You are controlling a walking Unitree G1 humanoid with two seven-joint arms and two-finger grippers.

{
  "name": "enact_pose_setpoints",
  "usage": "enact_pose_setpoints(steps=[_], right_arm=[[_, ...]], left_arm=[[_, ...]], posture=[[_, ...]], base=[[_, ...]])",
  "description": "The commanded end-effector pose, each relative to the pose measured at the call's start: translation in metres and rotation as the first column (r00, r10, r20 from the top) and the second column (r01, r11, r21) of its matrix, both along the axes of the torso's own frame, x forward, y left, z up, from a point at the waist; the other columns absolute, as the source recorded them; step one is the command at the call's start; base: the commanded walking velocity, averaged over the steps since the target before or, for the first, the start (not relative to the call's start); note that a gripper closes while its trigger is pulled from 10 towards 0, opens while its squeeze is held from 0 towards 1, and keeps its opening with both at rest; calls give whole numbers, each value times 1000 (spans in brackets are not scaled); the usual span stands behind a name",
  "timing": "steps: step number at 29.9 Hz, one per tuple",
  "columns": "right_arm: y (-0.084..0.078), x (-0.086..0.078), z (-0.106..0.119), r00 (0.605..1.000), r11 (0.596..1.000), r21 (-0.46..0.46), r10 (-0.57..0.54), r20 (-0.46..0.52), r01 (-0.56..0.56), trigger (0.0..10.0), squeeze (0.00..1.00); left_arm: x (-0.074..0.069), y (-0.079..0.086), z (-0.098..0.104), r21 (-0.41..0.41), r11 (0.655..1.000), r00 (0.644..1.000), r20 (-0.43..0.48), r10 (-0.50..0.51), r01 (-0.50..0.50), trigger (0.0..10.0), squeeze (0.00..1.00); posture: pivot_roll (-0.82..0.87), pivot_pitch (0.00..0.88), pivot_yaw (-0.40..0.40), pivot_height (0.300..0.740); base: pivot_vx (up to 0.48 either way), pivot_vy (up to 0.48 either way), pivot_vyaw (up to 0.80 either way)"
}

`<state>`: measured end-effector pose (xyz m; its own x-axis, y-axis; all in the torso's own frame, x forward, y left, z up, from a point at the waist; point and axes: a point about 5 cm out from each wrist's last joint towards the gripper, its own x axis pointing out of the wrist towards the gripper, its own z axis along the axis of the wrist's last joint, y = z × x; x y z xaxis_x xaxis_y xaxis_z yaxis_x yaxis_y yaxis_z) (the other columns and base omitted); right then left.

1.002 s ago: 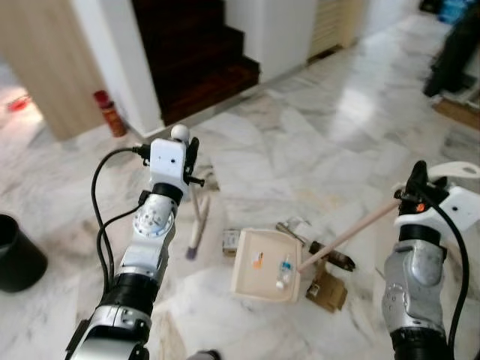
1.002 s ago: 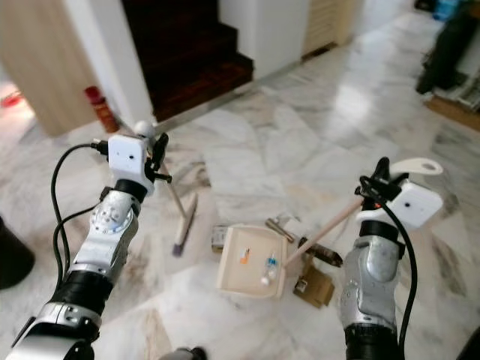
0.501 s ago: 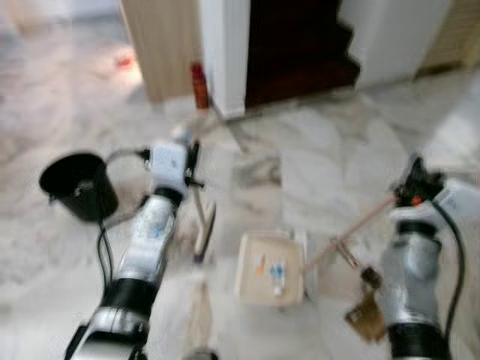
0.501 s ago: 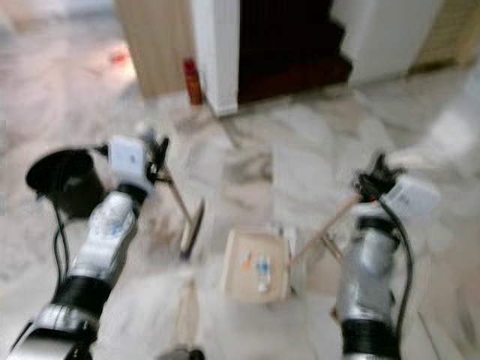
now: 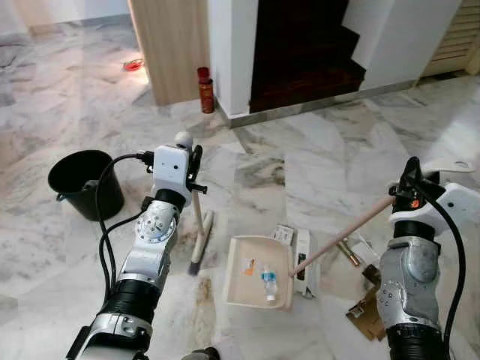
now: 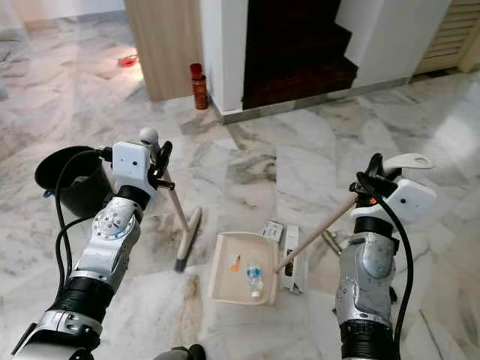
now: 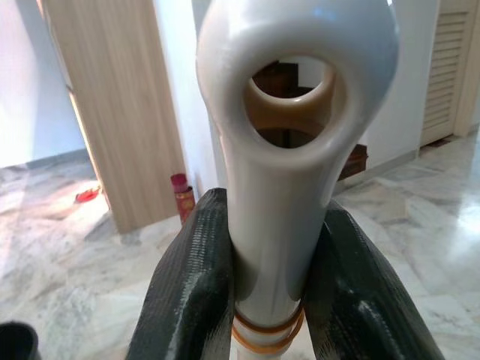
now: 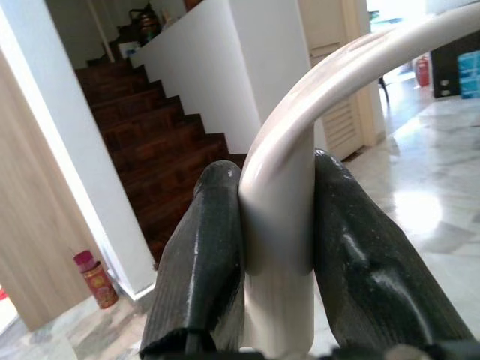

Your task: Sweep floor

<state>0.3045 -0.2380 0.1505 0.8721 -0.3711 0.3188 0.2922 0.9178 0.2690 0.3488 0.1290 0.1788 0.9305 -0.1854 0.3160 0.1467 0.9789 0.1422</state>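
Broom and dustpan on a glossy white-and-grey marble floor (image 5: 330, 150), before a dark wooden staircase (image 5: 304, 52).

The left gripper (image 7: 262, 300) pinches the white plastic broom handle (image 7: 289, 150); the broom's head (image 5: 201, 241) rests on the floor, left of the cream plastic dustpan (image 5: 259, 281). The right gripper (image 8: 277, 247) clamps the dustpan's pale curved handle (image 8: 300, 150). The pan lies flat, holding a small bottle (image 5: 269, 279) and an orange scrap (image 5: 248, 267). Litter (image 5: 300, 247) lies just right of it. A black bucket (image 5: 82, 180) stands left; a red canister (image 5: 205, 90) stands by the wood-panelled wall corner (image 5: 169, 45).
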Motion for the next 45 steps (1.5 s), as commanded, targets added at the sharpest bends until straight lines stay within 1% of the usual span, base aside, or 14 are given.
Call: enact_pose_setpoints(steps=[1,8,14,17,18,20,22,31,45], right_arm=[[0,2,18,997,1000,-2,-1,82,1,10000,0],[2,3,18,997,1000,0,6,83,-7,10000,0],[1,4,15,997,999,37,1,71,-4,10000,0],[0,5,12,999,997,80,-12,45,9,10000,0],[-2,5,9,999,989,144,-25,46,19,10000,0],[-4,5,6,999,983,181,-37,39,29,10000,0],[-5,6,5,998,980,194,-43,35,35,10000,0],[-10,4,6,998,980,194,-53,31,46,10000,0],[-11,4,5,998,979,197,-55,28,48,10000,0]], left_arm=[[-1,1,14,-2,1000,998,60,-2,2,10000,0],[-1,1,15,4,1000,998,56,-3,3,10000,0],[-1,1,15,6,1000,998,55,-5,5,10000,0],[-1,1,15,8,1000,998,55,-8,8,10000,0],[-1,1,15,8,1000,998,56,-8,7,10000,0],[-1,1,15,9,1000,998,56,-8,8,10000,0],[-1,1,15,10,1000,998,55,-8,8,10000,0],[-1,1,15,13,1000,999,50,-9,9,10000,0],[-2,2,16,8,1000,999,48,-2,1,10000,0]], posture=[[121,91,-16,740],[123,77,-13,740],[124,70,-11,740],[124,69,-11,740],[127,68,-11,740],[127,69,-11,740],[129,70,-10,740],[127,91,-11,740],[132,105,-17,740]], base=[[0,300,0],[0,300,0],[0,299,0],[0,300,0],[0,300,0],[0,300,0],[0,300,0],[0,300,0],[0,299,0]])
